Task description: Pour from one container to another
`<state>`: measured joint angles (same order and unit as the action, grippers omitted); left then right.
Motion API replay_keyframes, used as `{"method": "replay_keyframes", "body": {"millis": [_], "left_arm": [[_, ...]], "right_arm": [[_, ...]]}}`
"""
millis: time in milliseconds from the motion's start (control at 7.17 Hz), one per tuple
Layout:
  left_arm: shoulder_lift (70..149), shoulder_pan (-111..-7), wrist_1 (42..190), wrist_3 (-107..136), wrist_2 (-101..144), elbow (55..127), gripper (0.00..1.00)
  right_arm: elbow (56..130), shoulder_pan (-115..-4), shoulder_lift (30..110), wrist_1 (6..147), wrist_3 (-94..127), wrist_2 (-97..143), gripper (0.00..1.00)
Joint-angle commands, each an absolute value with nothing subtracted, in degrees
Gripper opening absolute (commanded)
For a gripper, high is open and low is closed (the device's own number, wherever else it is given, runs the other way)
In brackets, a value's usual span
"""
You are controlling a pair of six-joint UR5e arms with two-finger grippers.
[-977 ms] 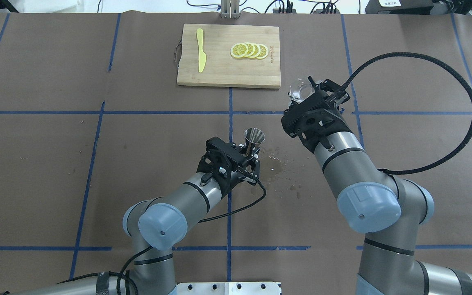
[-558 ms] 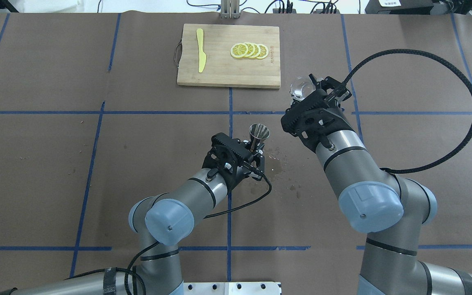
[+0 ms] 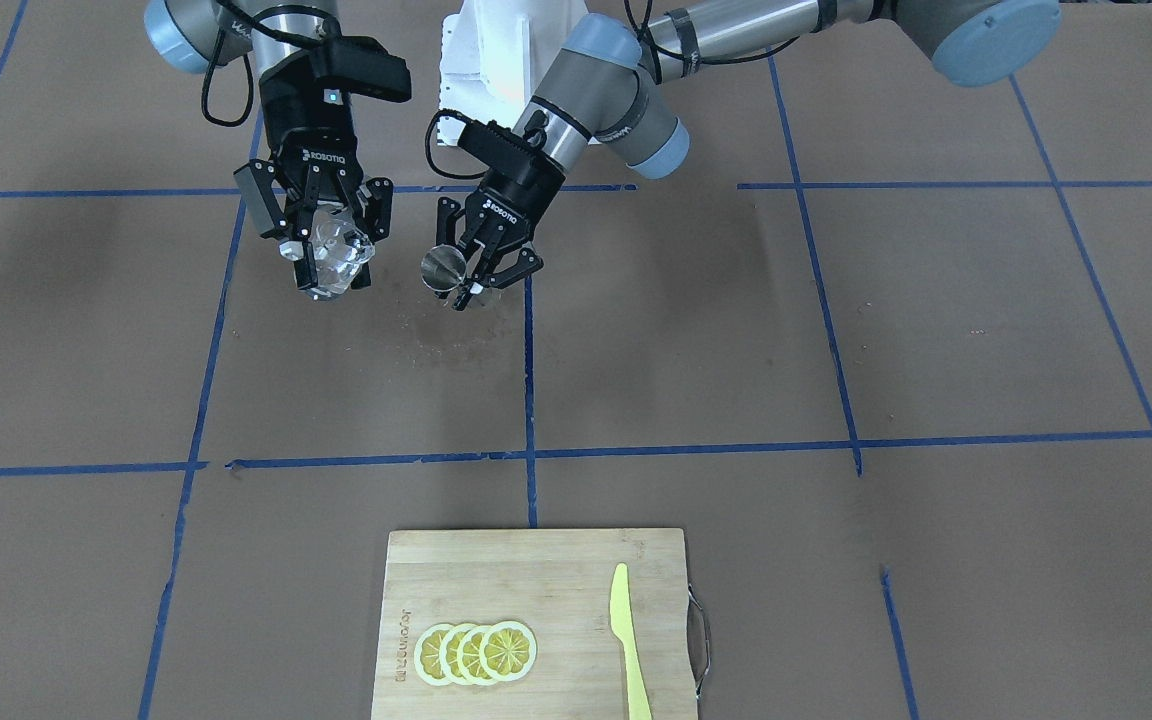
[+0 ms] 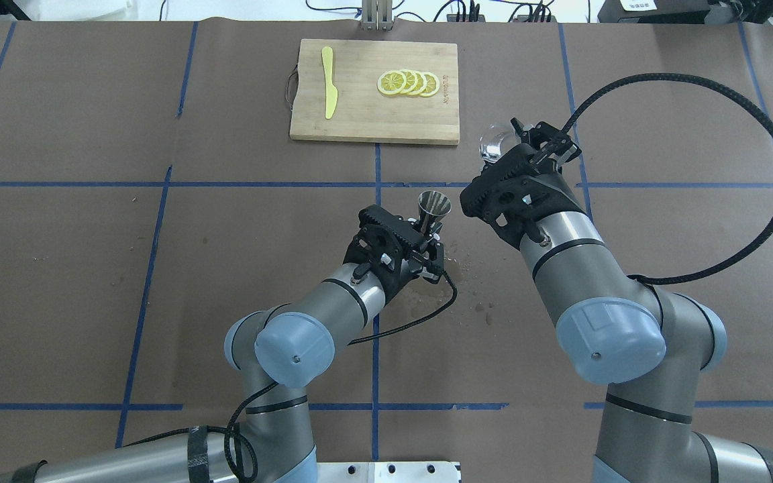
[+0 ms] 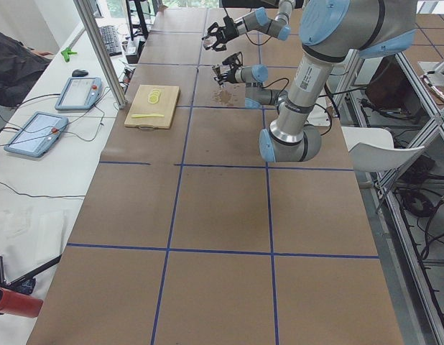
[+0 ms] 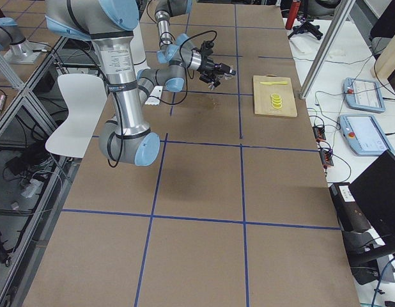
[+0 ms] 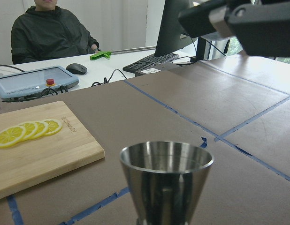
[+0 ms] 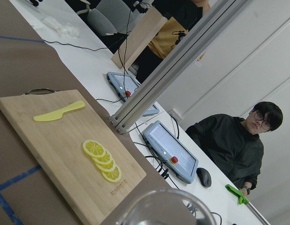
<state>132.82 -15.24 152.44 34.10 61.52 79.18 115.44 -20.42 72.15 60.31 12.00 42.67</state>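
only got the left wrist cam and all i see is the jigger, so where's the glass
Observer: The right gripper is shut on the glass.
Operator: is it over the jigger yet
Observer: No. It is apart from the jigger, off to the robot's right and farther from the base.
Operator: any mess down there
Observer: Yes, wet spots lie on the table, near the left gripper.
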Motion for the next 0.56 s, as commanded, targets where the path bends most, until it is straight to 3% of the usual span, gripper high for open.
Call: {"method": "replay_keyframes", "body": {"millis": [0,419], "left_arm": [[133.68,-15.29,152.4,34.1,61.52,78.05,0.0],[135.61,-15.29,152.4,34.1,61.44,76.38,0.0]], "right_arm": [[115.58,-20.39,72.16,60.47,10.9,42.45,0.0],[115.58,-19.87,72.07,62.4,10.72,41.31,0.0]]}}
